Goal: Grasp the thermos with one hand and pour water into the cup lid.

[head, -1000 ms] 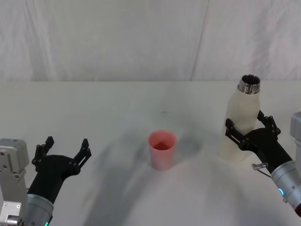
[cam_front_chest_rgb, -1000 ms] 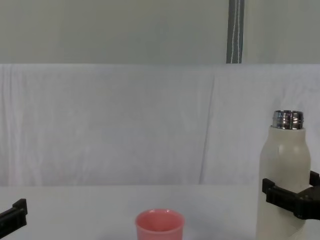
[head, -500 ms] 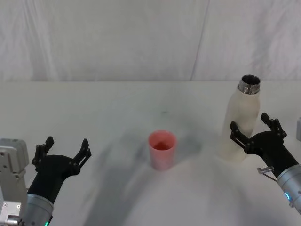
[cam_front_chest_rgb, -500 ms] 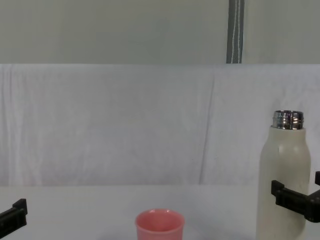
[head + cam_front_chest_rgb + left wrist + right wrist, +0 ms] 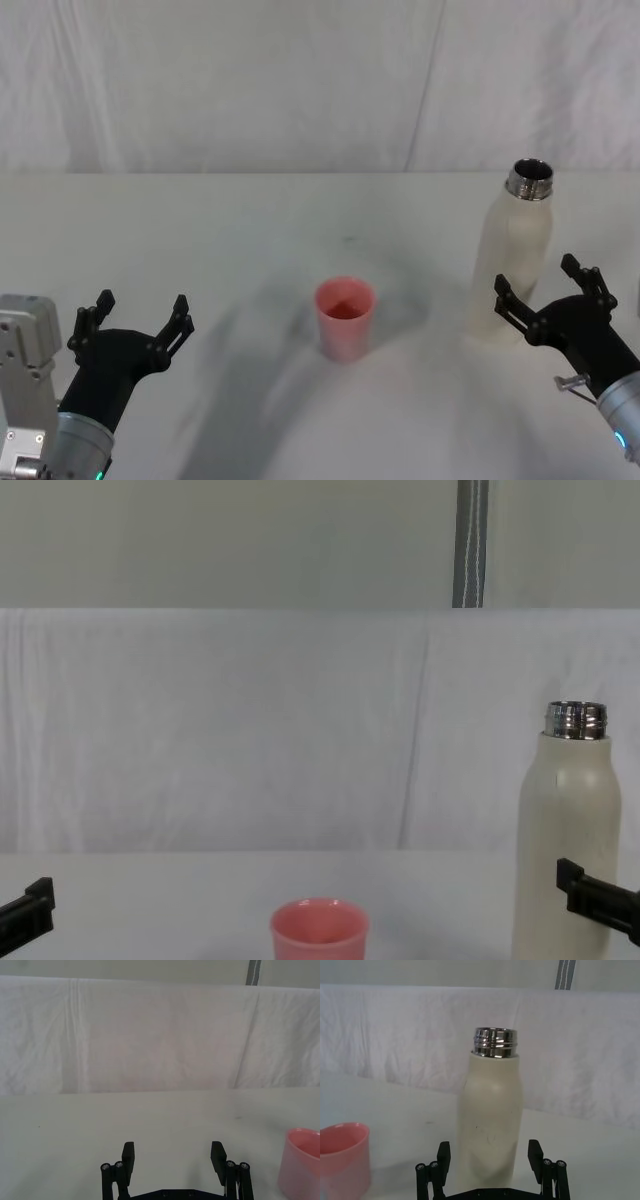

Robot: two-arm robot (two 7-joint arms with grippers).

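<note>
Here the thermos (image 5: 515, 255) was seen standing upright and uncapped on the far right of the counter (image 5: 250, 220), with its steel neck bare. The cup lid (image 5: 345, 318) was set to its left, near the counter's middle, well apart from it and upright. The right claw (image 5: 546, 294) was held just on the near side of the thermos, its fingers spread wide and closed on nothing; in the right wrist view the bottle was framed between the two fingers (image 5: 443, 1151) but farther off. The left claw (image 5: 133, 320) was parked at the near left, likewise spread and empty.

A grasp taken from this stance could be spoiled if one finger were driven into the bottle's side, since the tall, narrow body would be tipped easily. A low grip might also let it swing when tilted, so that water would be thrown past the small cup.
</note>
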